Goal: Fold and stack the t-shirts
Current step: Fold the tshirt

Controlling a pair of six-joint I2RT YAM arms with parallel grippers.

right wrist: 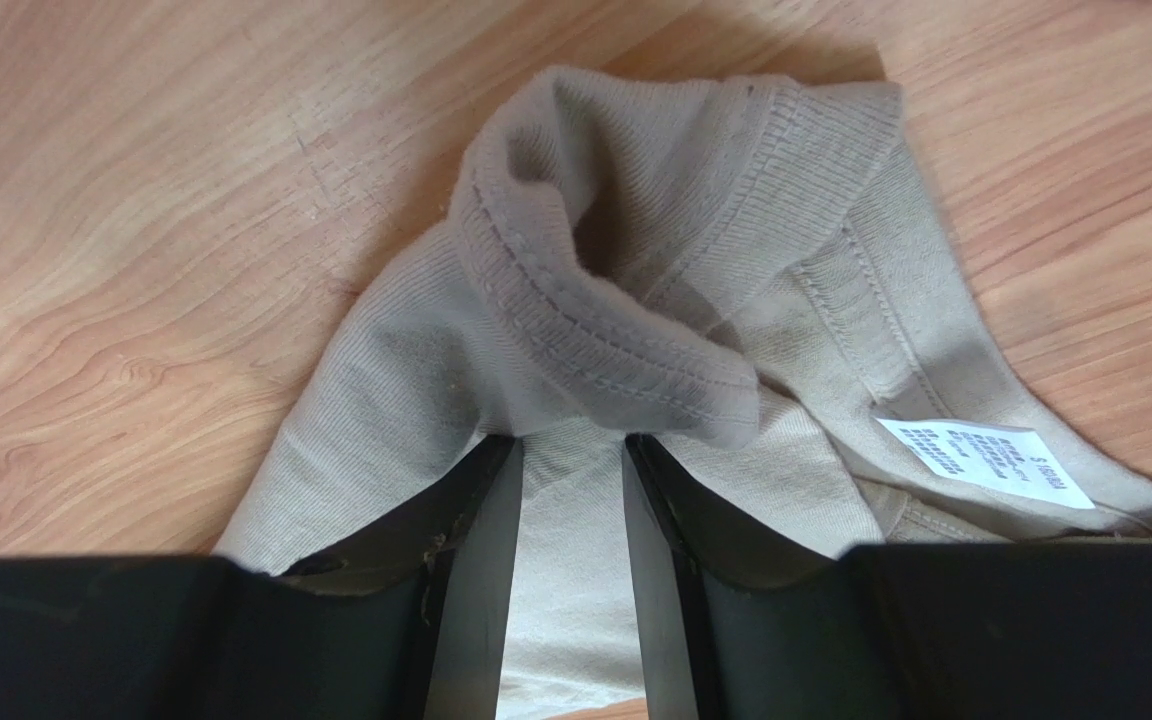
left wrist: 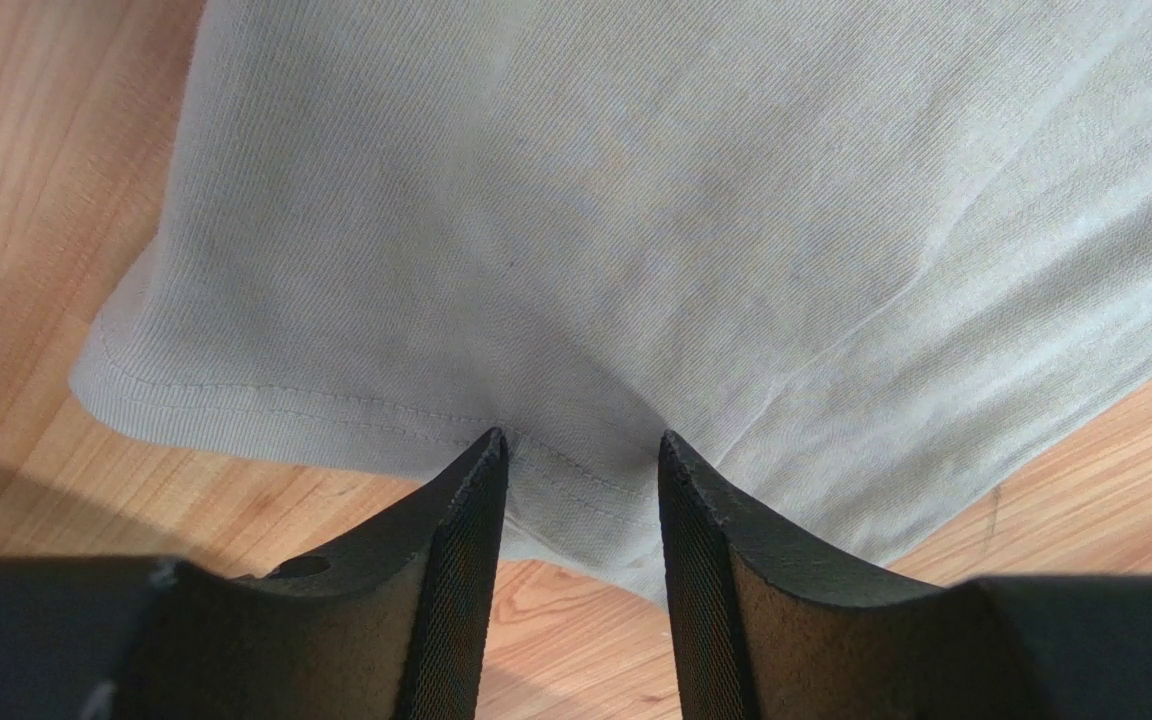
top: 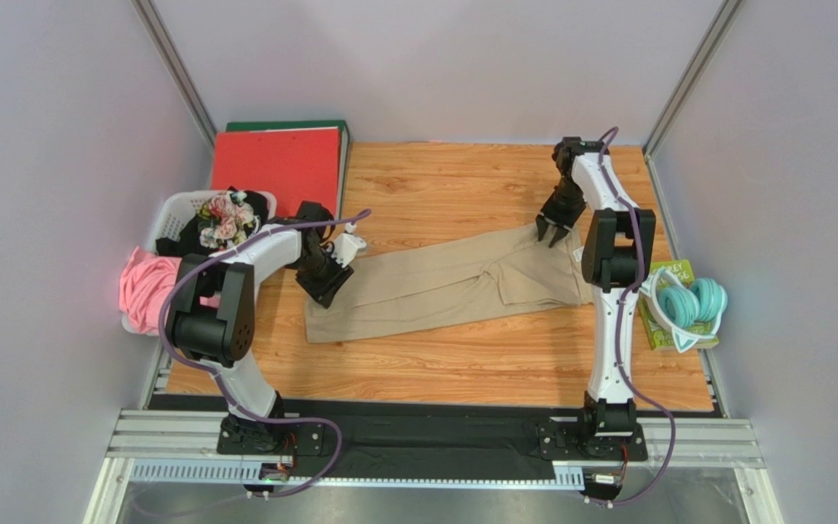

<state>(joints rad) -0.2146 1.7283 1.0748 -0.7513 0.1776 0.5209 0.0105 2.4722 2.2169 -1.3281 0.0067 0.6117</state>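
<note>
Across the middle of the wooden table (top: 445,366), lying drawn out long and narrow: the tan t-shirt (top: 467,286), running from the lower left up toward the far right. Reaching in from the left with the elbow folded back beside the white basket (top: 168,214), and angling the left gripper (top: 325,282) down onto the shirt's left end. Straddling the stitched hem (left wrist: 312,405) there with both fingers, jaws standing apart and released, flat cloth showing in the gap, nothing pinched. Rising tall from the right base, stretching out toward the far edge, then bending the wrist back and pointing the right gripper (top: 552,233) down at the shirt's far right end. Meeting the ribbed collar (right wrist: 612,338) at the fingertips, jaws likewise parted and not clenched, the collar curling up in a bunch just ahead of them and a small white label (right wrist: 983,458) lying to one side. Leaving bare wood past the hem corner, a wide bare stretch between shirt and far edge, and another band between shirt and arm bases. Crowding the left edge with the basket, a pink cloth (top: 148,286) hanging over its rim and a red binder (top: 276,164) behind it; crowding the right edge with teal headphones (top: 688,304) just beside the right arm. Closing in on three sides with pale walls.
</note>
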